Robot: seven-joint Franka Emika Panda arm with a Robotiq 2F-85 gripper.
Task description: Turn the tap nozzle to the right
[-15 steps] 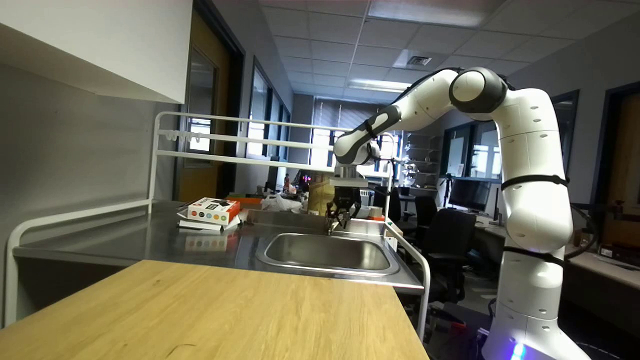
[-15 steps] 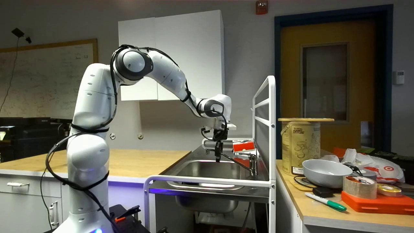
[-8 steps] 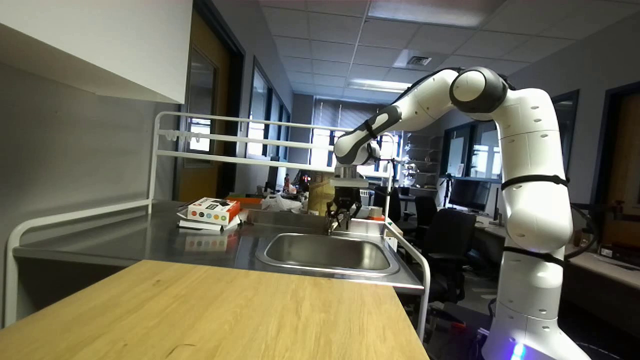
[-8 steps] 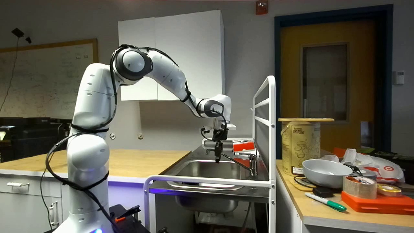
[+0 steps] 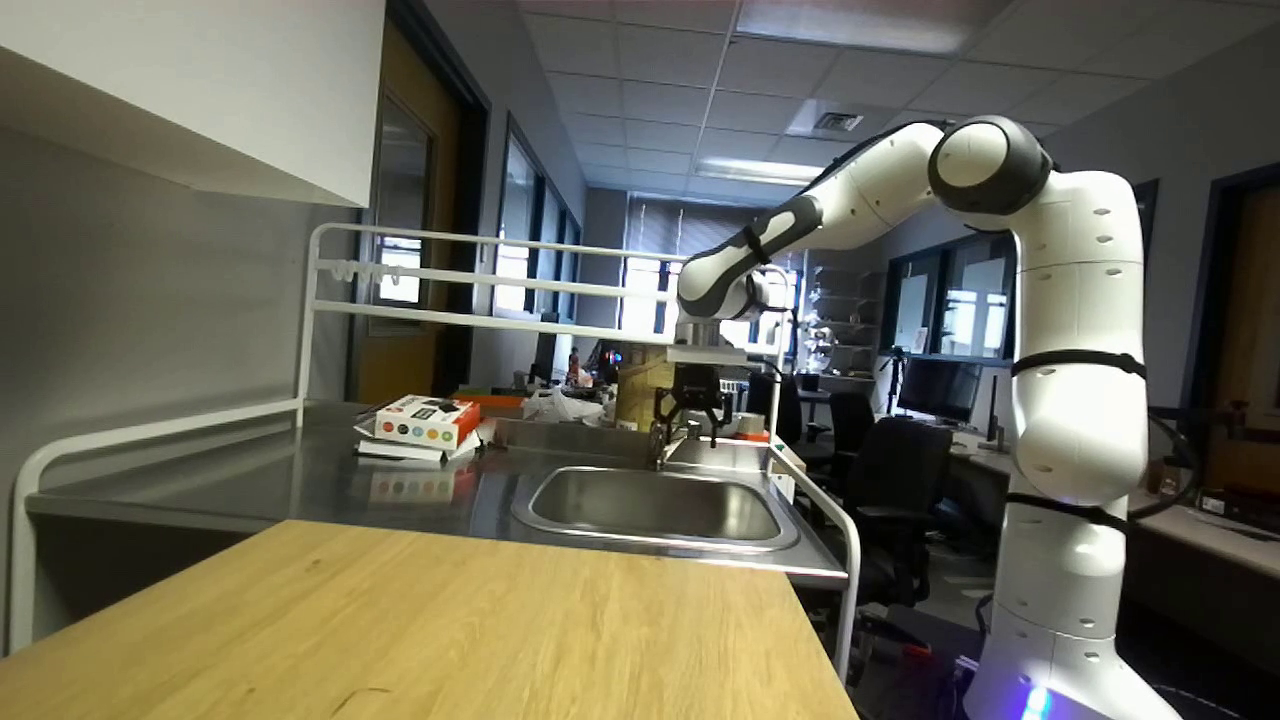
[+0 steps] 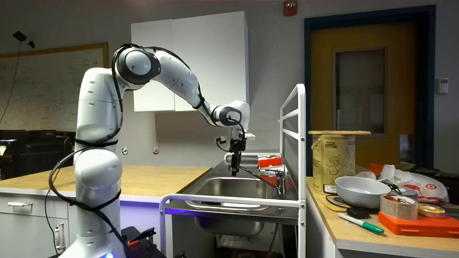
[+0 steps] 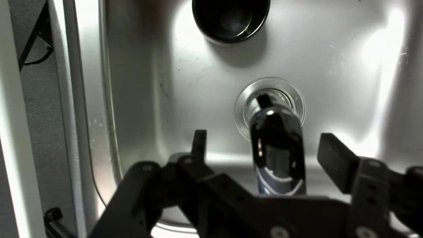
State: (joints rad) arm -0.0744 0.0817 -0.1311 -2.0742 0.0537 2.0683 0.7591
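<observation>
The tap nozzle (image 7: 277,145), dark and shiny with a blue-grey lower part, shows in the wrist view above the sink drain (image 7: 238,109). My gripper (image 7: 268,153) is open, a finger on either side of the nozzle with a visible gap at each. In an exterior view the nozzle (image 6: 260,178) slants up from the chrome tap base (image 6: 280,182) toward the gripper (image 6: 234,174), its end reaching the fingers' outline. The fingertips hang a little lower than that end. Elsewhere the gripper (image 5: 688,432) is seen with spread fingers behind the sink basin, close to the tap (image 5: 656,446).
A black round cup (image 7: 231,19) sits in the steel sink (image 7: 198,82). White rails (image 6: 229,200) border the sink unit, and a taller white rack (image 6: 292,114) rises behind the tap. Boxes (image 5: 425,420) lie on the steel counter. A wooden tabletop (image 5: 450,620) adjoins it.
The fingers have spread from close together to wide apart. Over the last half second the arm has moved up slightly and back from the tap base, leaving more of the nozzle's end visible.
</observation>
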